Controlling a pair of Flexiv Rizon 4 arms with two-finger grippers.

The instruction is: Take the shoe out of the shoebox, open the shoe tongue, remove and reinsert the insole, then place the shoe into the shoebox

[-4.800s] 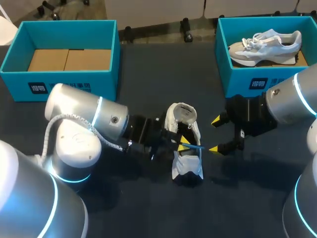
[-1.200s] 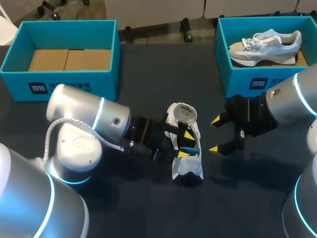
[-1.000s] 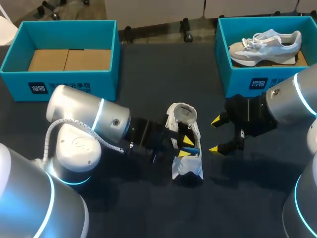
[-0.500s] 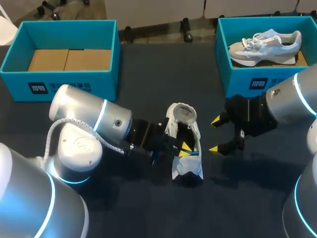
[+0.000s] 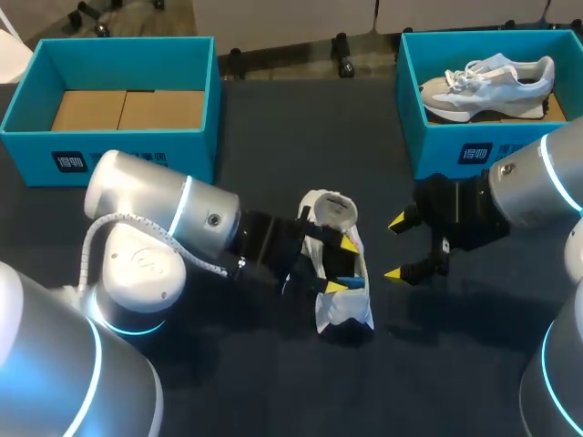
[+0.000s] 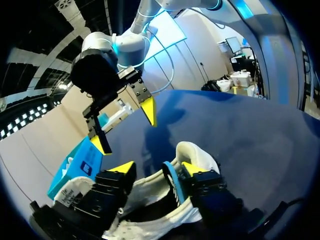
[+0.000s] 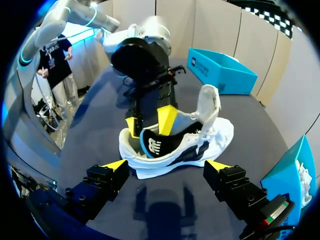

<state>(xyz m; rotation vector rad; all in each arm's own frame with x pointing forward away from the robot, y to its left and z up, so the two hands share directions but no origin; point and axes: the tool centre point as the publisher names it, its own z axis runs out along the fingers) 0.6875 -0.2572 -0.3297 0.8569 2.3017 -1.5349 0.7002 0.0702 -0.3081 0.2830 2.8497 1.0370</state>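
Fingers [image 6: 192, 167] of the left gripper [image 6: 158, 167] stood apart inside the mouth of the shoe [image 5: 344, 314], the blue insole [image 6: 170, 181] edge against one, with no two-sided grip that I could see; the shoe rested on the table [image 5: 273, 382]; the right gripper [image 5: 396, 248] hung wide open and empty just beside the shoe; the empty shoebox [image 5: 191, 159] sat well apart from the shoe; reinserting the insole seemed in hand; next, it likely needed pressing flat inside.

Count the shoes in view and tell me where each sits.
2. A white shoe lies on the table at the left pincer; a second shoe sits in the right shoebox. The left shoebox shows none.
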